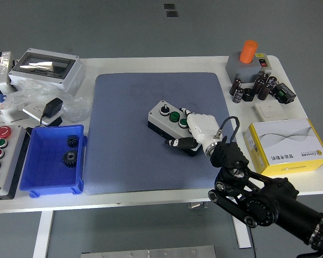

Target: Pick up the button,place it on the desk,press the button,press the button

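The button box (pixel 166 114) is a small grey box on a black base, with a black button and two green buttons (pixel 175 116) on top. It lies at an angle on the blue mat (pixel 124 156), right of the mat's middle. My right hand (pixel 189 130), white with dark fingertips, comes in from the lower right and covers the box's right end. Its fingers (pixel 189 113) lie over the top by the green buttons, and the thumb (pixel 175 143) curls along the near side. The hand hides the box's right end. My left arm is out of view.
A blue bin (pixel 43 161) with two black gears stands left of the mat, and a panel of coloured buttons (pixel 0 156) sits at the far left. Behind them are a grey enclosure (pixel 46 69) and plastic bags. A yellow-and-white carton (pixel 288 146), capacitors (pixel 255 88) and an orange-topped grey box (pixel 248 60) stand on the right.
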Controlling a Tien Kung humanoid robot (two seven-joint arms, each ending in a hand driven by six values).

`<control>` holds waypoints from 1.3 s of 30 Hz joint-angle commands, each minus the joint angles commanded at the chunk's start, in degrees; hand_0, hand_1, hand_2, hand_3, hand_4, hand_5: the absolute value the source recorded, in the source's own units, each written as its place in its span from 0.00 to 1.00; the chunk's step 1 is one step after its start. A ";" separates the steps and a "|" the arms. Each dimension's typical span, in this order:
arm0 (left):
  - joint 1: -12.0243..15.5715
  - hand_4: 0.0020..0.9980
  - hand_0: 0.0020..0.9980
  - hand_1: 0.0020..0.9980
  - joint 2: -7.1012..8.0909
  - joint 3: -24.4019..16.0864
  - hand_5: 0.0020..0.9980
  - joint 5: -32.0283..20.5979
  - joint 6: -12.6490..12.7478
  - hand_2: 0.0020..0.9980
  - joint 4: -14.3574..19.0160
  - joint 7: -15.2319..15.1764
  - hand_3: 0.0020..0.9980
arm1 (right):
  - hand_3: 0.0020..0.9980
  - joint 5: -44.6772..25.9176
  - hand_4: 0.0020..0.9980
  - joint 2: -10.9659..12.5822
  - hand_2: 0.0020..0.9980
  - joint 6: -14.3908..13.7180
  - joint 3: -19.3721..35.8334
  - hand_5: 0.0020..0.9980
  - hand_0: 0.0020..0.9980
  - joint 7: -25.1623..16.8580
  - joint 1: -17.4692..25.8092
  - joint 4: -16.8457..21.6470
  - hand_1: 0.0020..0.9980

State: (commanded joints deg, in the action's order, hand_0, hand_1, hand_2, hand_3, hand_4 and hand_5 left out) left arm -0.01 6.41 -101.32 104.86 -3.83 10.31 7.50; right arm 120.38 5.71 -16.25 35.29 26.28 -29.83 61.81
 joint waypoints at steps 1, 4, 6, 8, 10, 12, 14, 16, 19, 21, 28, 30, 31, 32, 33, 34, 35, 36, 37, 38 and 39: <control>0.01 0.70 0.70 0.70 -0.01 0.01 0.25 -0.01 0.00 0.61 0.00 0.00 0.65 | 0.84 -0.02 0.93 -0.01 0.70 -0.17 -0.03 0.37 0.29 -0.05 0.01 -0.02 0.60; 0.05 0.70 0.70 0.70 -0.03 0.08 0.25 -0.06 -0.01 0.61 0.00 0.00 0.65 | 0.84 -0.07 0.93 -0.02 0.70 -0.73 -0.19 0.37 0.29 -0.21 0.05 -0.20 0.60; 0.08 0.70 0.70 0.70 -0.03 0.10 0.25 -0.09 -0.01 0.61 0.00 -0.01 0.65 | 0.76 -0.03 0.91 -0.03 0.65 -0.93 -0.35 0.36 0.27 -0.29 0.10 -0.42 0.56; 0.10 0.70 0.70 0.70 -0.02 0.12 0.25 -0.14 -0.01 0.61 0.00 -0.02 0.65 | 0.76 0.13 0.91 -0.03 0.65 -1.09 -0.50 0.36 0.27 -0.33 0.16 -0.52 0.56; 0.10 0.70 0.70 0.70 0.01 0.10 0.25 -0.15 0.01 0.61 0.00 -0.05 0.65 | 0.76 0.40 0.91 0.00 0.65 -1.01 -0.68 0.36 0.27 -0.29 0.19 -0.59 0.56; 0.09 0.71 0.70 0.70 0.03 0.17 0.25 -0.24 0.03 0.61 0.00 -0.08 0.65 | 0.56 0.49 0.65 0.06 0.51 -0.93 -0.87 0.18 0.22 -0.32 0.21 -0.66 0.47; 0.09 0.71 0.70 0.70 0.03 0.22 0.25 -0.32 0.04 0.61 0.00 -0.12 0.65 | 0.56 0.41 0.65 0.11 0.51 -1.04 -1.05 0.18 0.22 -0.48 0.23 -0.69 0.47; 0.11 0.71 0.70 0.70 0.02 0.26 0.25 -0.36 0.05 0.61 0.00 -0.15 0.65 | 0.56 0.20 0.65 0.18 0.51 -1.47 -1.28 0.18 0.22 -0.87 0.30 -0.63 0.47; 0.14 0.71 0.70 0.70 0.01 0.30 0.25 -0.39 0.05 0.61 0.00 -0.19 0.65 | 0.43 0.07 0.44 0.28 0.37 -2.49 -1.34 0.02 0.18 -1.56 0.36 -0.42 0.40; 0.17 0.71 0.70 0.70 0.01 0.35 0.25 -0.46 0.06 0.61 0.00 -0.23 0.65 | 0.43 -0.04 0.44 0.36 0.37 -3.39 -1.20 0.02 0.18 -2.21 0.37 -0.24 0.40; 0.18 0.71 0.70 0.70 0.04 0.60 0.25 -0.79 0.16 0.61 0.00 -0.41 0.65 | 0.44 -1.25 0.40 0.62 0.27 -7.05 -0.24 0.00 0.17 -5.59 0.23 0.37 0.35; 0.17 0.71 0.70 0.70 0.02 0.64 0.25 -0.86 0.20 0.61 0.00 -0.44 0.65 | 0.45 -1.88 0.37 0.73 0.25 -8.21 -0.01 0.00 0.15 -7.12 0.12 0.61 0.34; 0.16 0.71 0.70 0.70 0.02 0.63 0.25 -0.86 0.21 0.61 0.00 -0.44 0.65 | 0.45 -2.26 0.37 0.80 0.25 -8.74 0.06 0.00 0.15 -7.97 0.04 0.74 0.34; 0.14 0.71 0.70 0.70 0.01 0.65 0.25 -0.88 0.22 0.61 0.00 -0.46 0.65 | 0.45 -2.70 0.37 0.91 0.25 -9.22 0.04 0.00 0.15 -8.91 -0.07 0.91 0.34; 0.12 0.71 0.70 0.70 0.01 0.66 0.25 -0.90 0.23 0.61 0.00 -0.47 0.65 | 0.45 -3.16 0.37 1.04 0.25 -9.68 -0.06 0.00 0.15 -10.00 -0.22 1.09 0.34; 0.10 0.71 0.70 0.70 0.00 0.66 0.25 -0.90 0.24 0.61 0.00 -0.49 0.65 | 0.45 -3.65 0.37 1.24 0.25 -10.06 -0.37 0.00 0.15 -11.10 -0.46 1.28 0.34; 0.08 0.71 0.70 0.70 -0.01 0.66 0.25 -0.89 0.24 0.61 0.00 -0.50 0.65 | 0.45 -4.11 0.37 1.45 0.25 -10.35 -0.80 0.00 0.15 -12.22 -0.72 1.45 0.34; 0.05 0.71 0.70 0.70 -0.03 0.64 0.25 -0.86 0.24 0.61 0.00 -0.50 0.65 | 0.44 -4.65 0.37 1.80 0.24 -10.60 -1.61 0.00 0.13 -13.65 -1.15 1.65 0.33; 0.02 0.71 0.70 0.70 -0.05 0.63 0.25 -0.84 0.25 0.61 0.00 -0.51 0.65 | 0.44 -5.07 0.37 2.21 0.24 -10.73 -2.57 0.00 0.13 -15.22 -1.63 1.81 0.33; 0.00 0.71 0.70 0.70 -0.06 0.62 0.25 -0.83 0.25 0.61 0.00 -0.51 0.65 | 0.44 -5.24 0.37 2.58 0.24 -10.75 -3.31 0.00 0.13 -16.43 -2.06 1.90 0.33; -0.03 0.71 0.70 0.70 -0.08 0.60 0.25 -0.79 0.25 0.61 0.00 -0.50 0.65 | 0.44 -5.29 0.37 3.10 0.24 -10.67 -4.44 0.00 0.13 -17.93 -2.65 1.99 0.33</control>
State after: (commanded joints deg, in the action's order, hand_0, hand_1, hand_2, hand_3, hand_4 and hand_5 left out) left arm -0.04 6.33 -100.71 104.07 -3.58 10.31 7.00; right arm 115.09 8.82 -26.92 30.85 8.35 -32.48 63.80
